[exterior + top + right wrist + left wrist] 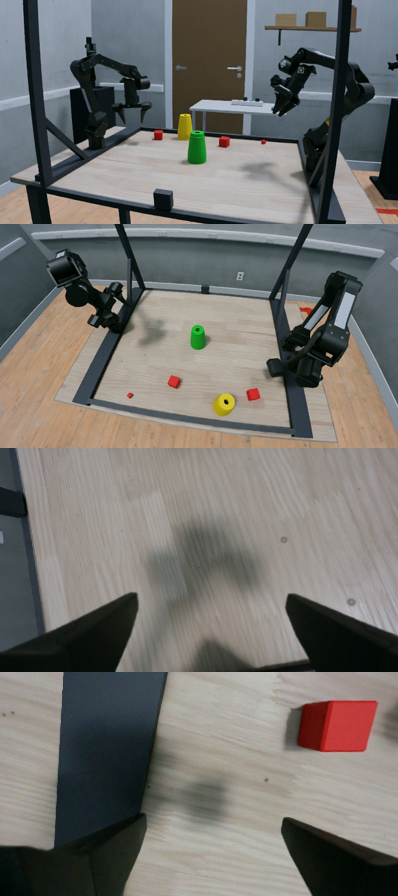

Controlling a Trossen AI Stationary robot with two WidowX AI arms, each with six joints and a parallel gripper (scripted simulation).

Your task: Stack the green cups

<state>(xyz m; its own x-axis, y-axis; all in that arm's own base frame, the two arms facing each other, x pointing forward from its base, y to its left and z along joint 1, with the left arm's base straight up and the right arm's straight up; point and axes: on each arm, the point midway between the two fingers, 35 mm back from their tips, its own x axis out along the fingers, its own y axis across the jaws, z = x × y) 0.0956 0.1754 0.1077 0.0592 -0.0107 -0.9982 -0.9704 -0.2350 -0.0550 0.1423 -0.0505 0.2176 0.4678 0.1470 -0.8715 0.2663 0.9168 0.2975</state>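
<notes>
One upright, upside-down green cup shape [198, 338] [197, 148] stands near the middle of the table. No other green cup shows separately, and I cannot tell whether others are nested inside it. My left gripper [133, 122] [214, 822] is open and empty, above the table beside its own arm's base, on the right in the top view and well away from the green shape. My right gripper [278, 113] [212, 600] is open and empty, high on the opposite side, also away from the green shape.
A yellow cup [222, 407] [184, 128] stands upside down near the door-side edge. Red cubes [253, 394] [174, 382] [158, 134] [224, 141] and a smaller red cube [129, 395] [263, 142] lie along that side. One red cube [347, 726] shows in the left wrist view. Dark frame beams [181, 414] border the table.
</notes>
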